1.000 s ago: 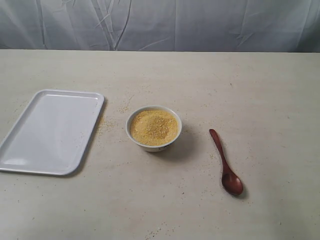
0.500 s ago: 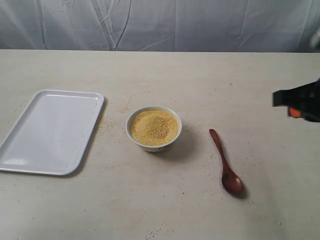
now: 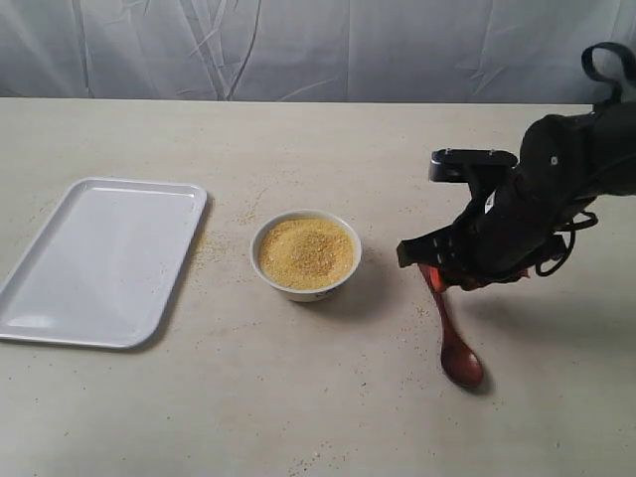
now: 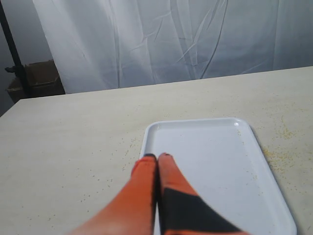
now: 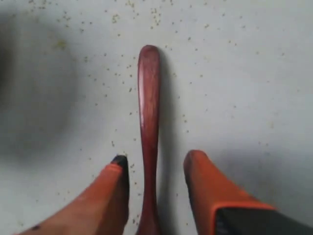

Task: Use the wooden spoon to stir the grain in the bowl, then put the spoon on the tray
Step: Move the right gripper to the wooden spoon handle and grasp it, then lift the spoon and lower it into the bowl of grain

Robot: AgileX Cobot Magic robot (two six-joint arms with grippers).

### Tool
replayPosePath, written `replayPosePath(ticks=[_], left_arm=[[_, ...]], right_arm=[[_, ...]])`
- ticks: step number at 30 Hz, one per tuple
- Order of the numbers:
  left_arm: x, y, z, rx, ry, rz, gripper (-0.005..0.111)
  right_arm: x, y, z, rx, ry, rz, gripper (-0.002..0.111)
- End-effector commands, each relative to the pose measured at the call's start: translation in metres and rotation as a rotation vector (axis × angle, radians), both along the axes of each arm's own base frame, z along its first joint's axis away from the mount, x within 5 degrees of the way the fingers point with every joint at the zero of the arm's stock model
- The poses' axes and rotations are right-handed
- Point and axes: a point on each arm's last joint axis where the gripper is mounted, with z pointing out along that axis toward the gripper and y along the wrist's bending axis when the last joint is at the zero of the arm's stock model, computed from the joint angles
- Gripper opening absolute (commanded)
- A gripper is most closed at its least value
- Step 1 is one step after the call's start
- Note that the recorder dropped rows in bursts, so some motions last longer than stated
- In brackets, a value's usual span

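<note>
The white bowl (image 3: 304,289) stands mid-table, filled with a mound of yellow grain (image 3: 305,252). The dark red wooden spoon (image 3: 454,343) lies flat to its right, oval end toward the front. My right gripper (image 3: 437,274) hovers over the handle's far end. In the right wrist view the handle (image 5: 148,122) runs between the two orange fingers (image 5: 205,188), with a gap on each side; the right gripper (image 5: 156,164) is open. The white tray (image 3: 94,260) lies at the left. My left gripper (image 4: 157,157) is shut and empty and points toward the tray (image 4: 220,161) from short of its near side.
Loose grains (image 3: 238,214) are scattered on the beige table between tray and bowl and around the spoon. A white curtain (image 3: 318,45) hangs behind the table's far edge. A dark box (image 4: 36,78) sits beyond the table in the left wrist view.
The right arm has swung in from the right edge and come down over the spoon's handle. Bowl, spoon and tray have not moved.
</note>
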Motion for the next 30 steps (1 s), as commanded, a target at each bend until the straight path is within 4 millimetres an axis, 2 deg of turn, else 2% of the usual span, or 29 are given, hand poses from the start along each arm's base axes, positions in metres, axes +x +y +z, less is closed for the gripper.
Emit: replayPosePath(ticks=[1,16,18,22,23,27,30], left_arm=[[0.000,0.000,-0.001,0.000,0.001,-0.006,0.000],[0.000,0.000,-0.001,0.000,0.001,-0.006,0.000],[0.000,0.000,-0.001,0.000,0.001,-0.006,0.000],[0.000,0.000,-0.001,0.000,0.001,-0.006,0.000],[0.000,0.000,-0.001,0.000,0.001,-0.006,0.000],[0.000,0.000,-0.001,0.000,0.001,-0.006,0.000],[0.000,0.000,-0.001,0.000,0.001,-0.006,0.000]], right_arm=[[0.009,0.005,-0.014,0.014,-0.029,-0.018,0.036],[0.013,0.015,-0.033,0.009,-0.034,-0.001,0.035],[0.012,0.014,-0.035,-0.001,-0.020,0.007,0.028],[0.010,0.013,-0.038,-0.011,0.003,0.011,0.000],[0.010,0.013,-0.038,-0.012,0.005,0.011,0.000],[0.010,0.013,-0.018,0.013,-0.050,0.009,-0.001],[0.008,0.012,0.014,0.062,-0.130,-0.014,-0.001]])
